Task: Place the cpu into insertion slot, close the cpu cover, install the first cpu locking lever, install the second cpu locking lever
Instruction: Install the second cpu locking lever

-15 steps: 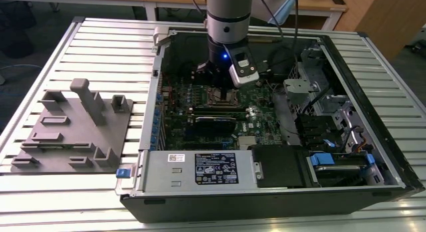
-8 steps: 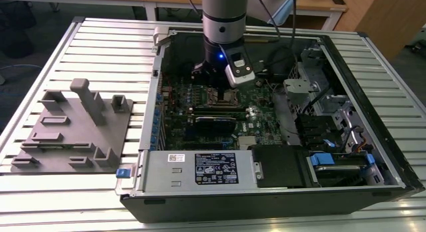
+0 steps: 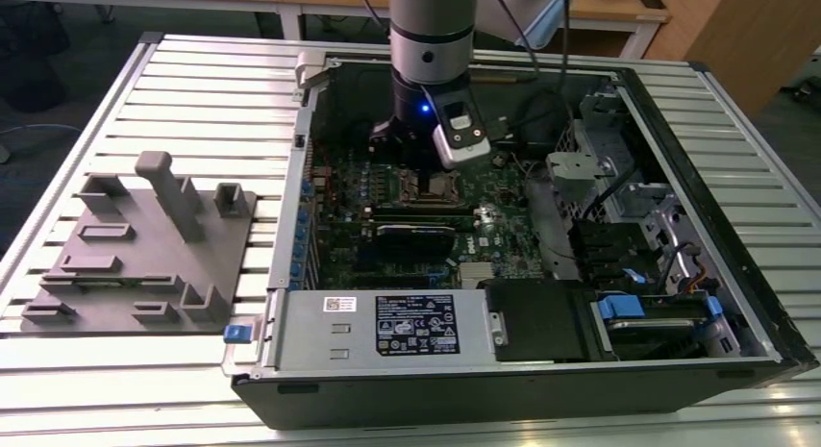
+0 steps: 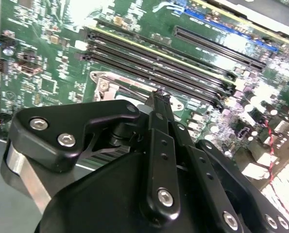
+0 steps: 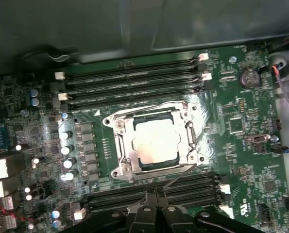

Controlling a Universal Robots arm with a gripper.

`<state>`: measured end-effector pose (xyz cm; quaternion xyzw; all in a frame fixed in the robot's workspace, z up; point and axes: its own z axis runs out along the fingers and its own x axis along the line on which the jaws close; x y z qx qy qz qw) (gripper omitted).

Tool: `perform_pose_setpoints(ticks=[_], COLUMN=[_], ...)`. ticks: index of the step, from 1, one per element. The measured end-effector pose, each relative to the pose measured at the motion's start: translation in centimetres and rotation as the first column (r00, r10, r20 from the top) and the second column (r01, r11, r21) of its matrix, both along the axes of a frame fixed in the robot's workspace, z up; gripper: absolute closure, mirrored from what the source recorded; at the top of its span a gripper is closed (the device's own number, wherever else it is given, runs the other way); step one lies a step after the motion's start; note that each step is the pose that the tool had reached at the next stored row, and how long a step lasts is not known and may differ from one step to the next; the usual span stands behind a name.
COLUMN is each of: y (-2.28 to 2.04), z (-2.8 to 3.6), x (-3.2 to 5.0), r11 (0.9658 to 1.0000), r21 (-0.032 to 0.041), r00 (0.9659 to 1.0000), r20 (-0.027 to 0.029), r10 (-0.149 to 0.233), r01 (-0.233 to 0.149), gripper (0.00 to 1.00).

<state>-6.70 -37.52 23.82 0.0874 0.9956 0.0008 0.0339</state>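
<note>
The cpu [image 5: 154,144], a dull silver square, lies in the insertion slot [image 5: 116,124] on the green board. The cpu cover [image 5: 127,145], a silver frame, lies flat around it. One thin wire lever [image 5: 149,107] runs along one side of the socket. Another [image 5: 180,174] slants off the opposite side toward my fingertips. My gripper [image 5: 152,193] is shut, its tips together just beside the socket's edge, with nothing seen between them. In the second wrist view the gripper [image 4: 158,95] points at the insertion slot [image 4: 101,83]. In the exterior view the gripper [image 3: 414,170] hangs just over the insertion slot [image 3: 434,189].
Long black memory slots [image 5: 134,80] flank the socket on two sides. The open computer case [image 3: 737,274] walls in the board, with a labelled grey box [image 3: 385,324] at its front and drive bays at the exterior view's right. A grey fixture plate [image 3: 141,250] sits on the slatted table.
</note>
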Motion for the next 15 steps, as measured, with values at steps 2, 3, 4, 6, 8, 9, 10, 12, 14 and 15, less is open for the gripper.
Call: perform_pose_setpoints(ticks=[2, 3, 4, 6, 8, 9, 10, 12, 14, 15], y=[0.0, 0.0, 0.0, 0.0, 0.0, 0.0, 0.0, 0.0, 0.0, -0.01], z=[-0.01, 0.0, 0.0, -0.01, -0.04, -0.09, -0.16, -0.33, -0.51, -0.55], x=[0.01, 0.0, 0.0, 0.0, 0.0, 0.0, -0.01, -0.08, -0.15, -0.16], r11=[1.0, 1.0, 1.0, 1.0, 1.0, 1.0, 1.0, 1.0, 1.0, 1.0], r21=[-0.0002, -0.0004, -0.0004, -0.0001, 0.0, 0.0002, 0.0001, -0.0002, -0.0001, -0.0002], r00=[0.9998, 0.9998, 0.9997, 0.9996, 0.9996, 0.9996, 0.9996, 0.9996, 0.9996, 0.9996], r20=[-0.0183, -0.021, -0.0235, -0.0282, -0.0296, -0.0295, -0.0296, -0.0297, -0.0297, -0.0297], r10=[0.0, 0.0, 0.0, 0.0, 0.0, 0.0, 0.0, 0.0, 0.0, 0.0], r01=[0.0, 0.0, 0.0, 0.0, 0.0, 0.0, 0.0, 0.0, 0.0, 0.0], gripper=[0.9, 0.9, 0.9, 0.9, 0.9, 0.9, 0.9, 0.9, 0.9, 0.9])
